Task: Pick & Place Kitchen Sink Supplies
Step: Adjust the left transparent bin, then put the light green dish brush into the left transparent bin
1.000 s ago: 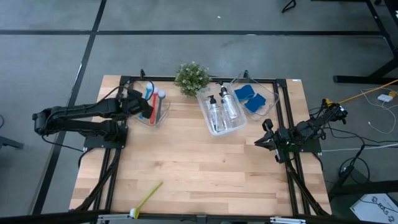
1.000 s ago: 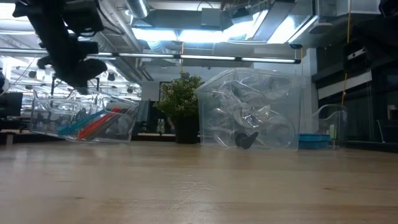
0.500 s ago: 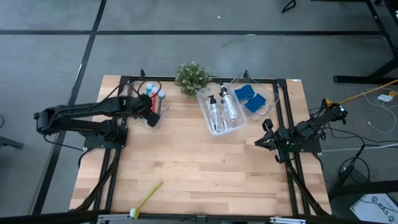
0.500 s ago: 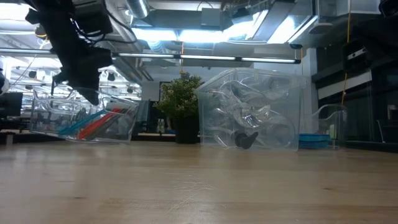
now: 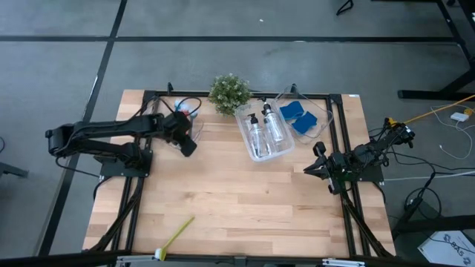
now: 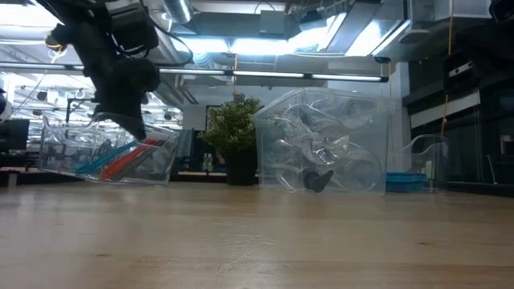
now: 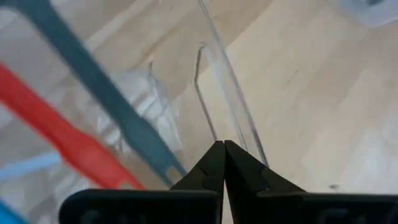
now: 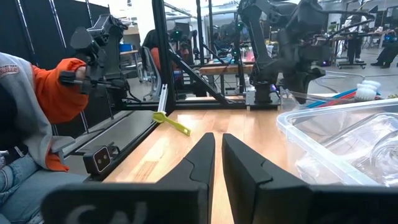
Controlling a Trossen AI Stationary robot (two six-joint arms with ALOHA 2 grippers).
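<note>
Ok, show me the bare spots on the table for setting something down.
The broad wood middle is free, bordered by the yellow-green brush at the near edge, the right gripper and the bins. The far edge is crowded: brush bin, plant, bottle bin, sponge bin, with the left gripper.

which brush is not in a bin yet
The yellow-green brush. It lies alone on the bare table near the front edge, while the red brush and the other brushes sit in the left bin, by the left gripper.
</note>
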